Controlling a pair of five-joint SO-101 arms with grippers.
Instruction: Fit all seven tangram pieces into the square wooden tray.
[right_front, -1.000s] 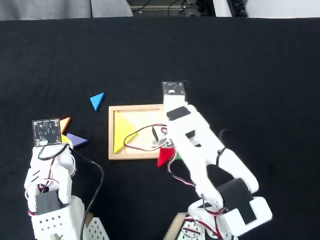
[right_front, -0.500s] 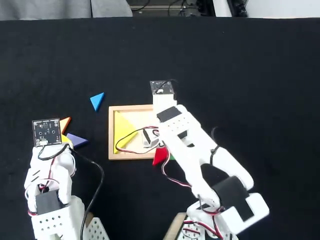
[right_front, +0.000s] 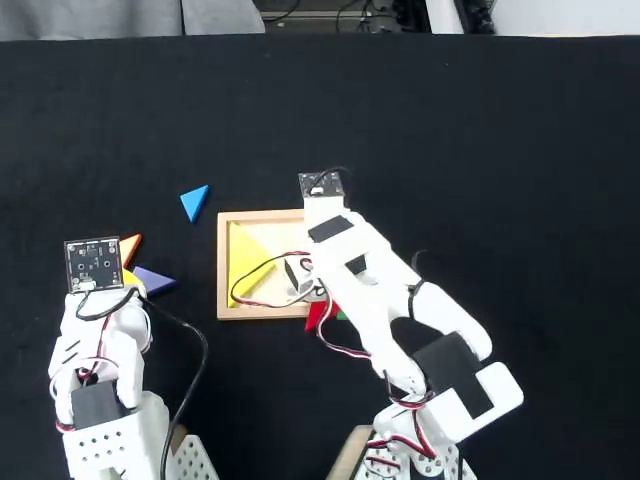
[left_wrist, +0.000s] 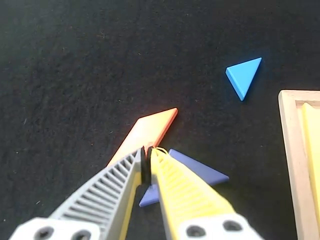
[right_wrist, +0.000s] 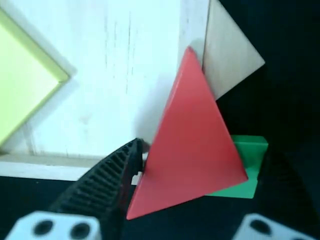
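Red triangle (right_wrist: 192, 145), glossy and tilted: we see it between the right gripper's open fingers, leaning on the wooden tray (right_wrist: 50, 167) rim. The left gripper (left_wrist: 148, 152) is pressed together above the orange piece (left_wrist: 150, 127).

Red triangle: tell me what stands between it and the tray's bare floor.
Only the tray's rim, which the red triangle overlaps, tilted. A pale triangle beside its tip and a green piece under it lie outside the rim; the floor up to the yellow triangle is bare.
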